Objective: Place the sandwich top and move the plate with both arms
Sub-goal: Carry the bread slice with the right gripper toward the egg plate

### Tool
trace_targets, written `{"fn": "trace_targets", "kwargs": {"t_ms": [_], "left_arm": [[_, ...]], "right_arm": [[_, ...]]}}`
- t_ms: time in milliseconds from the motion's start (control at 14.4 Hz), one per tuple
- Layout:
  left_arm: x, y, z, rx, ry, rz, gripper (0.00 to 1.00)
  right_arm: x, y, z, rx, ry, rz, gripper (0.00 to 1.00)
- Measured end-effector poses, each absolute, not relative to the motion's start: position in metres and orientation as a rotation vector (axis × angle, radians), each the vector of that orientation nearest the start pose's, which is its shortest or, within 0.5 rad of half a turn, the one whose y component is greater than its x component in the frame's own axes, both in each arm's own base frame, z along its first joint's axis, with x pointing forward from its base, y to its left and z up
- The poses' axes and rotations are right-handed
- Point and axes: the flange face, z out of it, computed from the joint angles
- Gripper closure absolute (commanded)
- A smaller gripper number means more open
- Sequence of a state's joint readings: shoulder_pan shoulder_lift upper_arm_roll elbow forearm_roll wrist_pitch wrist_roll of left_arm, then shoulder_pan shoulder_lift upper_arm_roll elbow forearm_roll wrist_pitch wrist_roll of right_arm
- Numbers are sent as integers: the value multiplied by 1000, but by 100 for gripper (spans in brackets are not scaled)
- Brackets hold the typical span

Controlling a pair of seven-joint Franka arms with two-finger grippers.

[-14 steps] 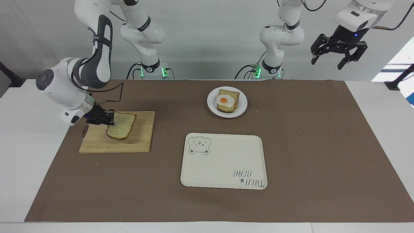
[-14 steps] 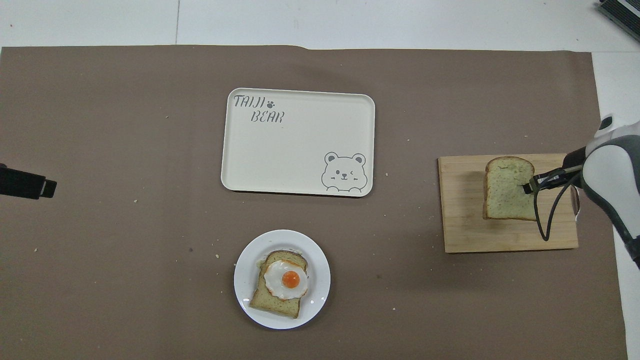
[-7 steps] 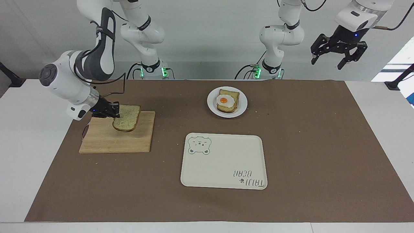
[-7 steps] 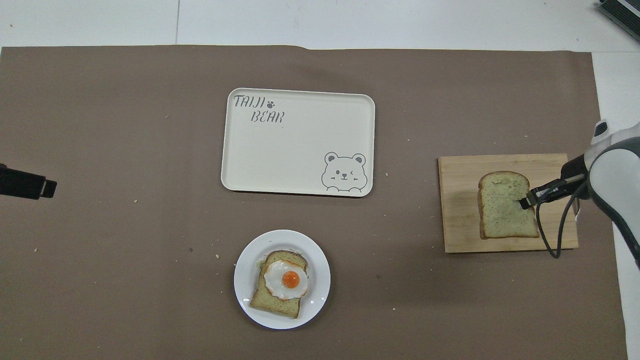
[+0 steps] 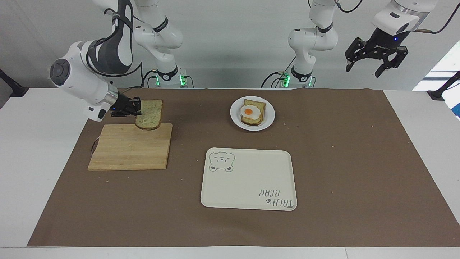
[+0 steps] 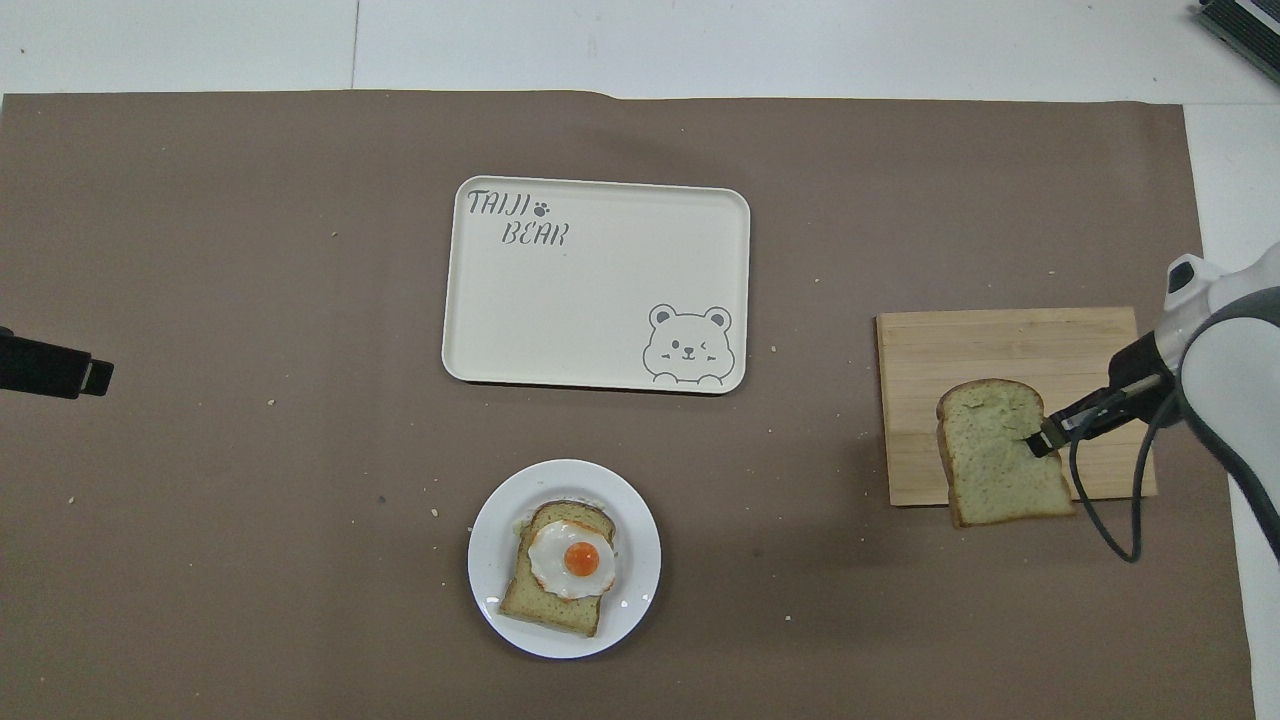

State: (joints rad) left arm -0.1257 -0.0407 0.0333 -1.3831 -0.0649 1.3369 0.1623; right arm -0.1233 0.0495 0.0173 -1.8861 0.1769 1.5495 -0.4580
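Black right gripper (image 5: pixel 137 107) is clenching one side edge of the sandwich top (image 5: pixel 150 114), holding it up in the air over the wooden cutting board (image 5: pixel 131 151), above the board's edge nearest the robots. Slice is hanging roughly flat, slightly tilted, clear of the board. Cable is looping off the right wrist. Board is lying at the right arm's end of the brown paper mat (image 5: pixel 359 162), near that end's edge.

Left gripper (image 5: pixel 376 62) is waiting high in the air, fingers spread wide, grasping nothing, over the middle of the left arm's end of the table.

Plate (image 5: pixel 268 117) is sitting on the mat near the edge closest to the robots, about midway between the two arm bases. On it a toast slice (image 5: pixel 258 121) is carrying a fried egg (image 5: pixel 250 112). Cream tray (image 5: pixel 248 178) with a bear drawing is lying in the middle of the mat, farther from the robots than the plate, apart from it. Crumbs are scattered over the mat.
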Motion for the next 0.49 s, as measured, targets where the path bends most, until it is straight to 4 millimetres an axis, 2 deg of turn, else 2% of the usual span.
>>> {"fn": "trace_targets", "kwargs": {"t_ms": [277, 485], "left_arm": [[509, -55, 712, -3177, 431, 5, 0], [509, -55, 712, -3177, 431, 5, 0]], "right_arm": [[515, 3, 461, -2786, -467, 554, 100], [507, 52, 465, -2824, -441, 606, 100]]}}
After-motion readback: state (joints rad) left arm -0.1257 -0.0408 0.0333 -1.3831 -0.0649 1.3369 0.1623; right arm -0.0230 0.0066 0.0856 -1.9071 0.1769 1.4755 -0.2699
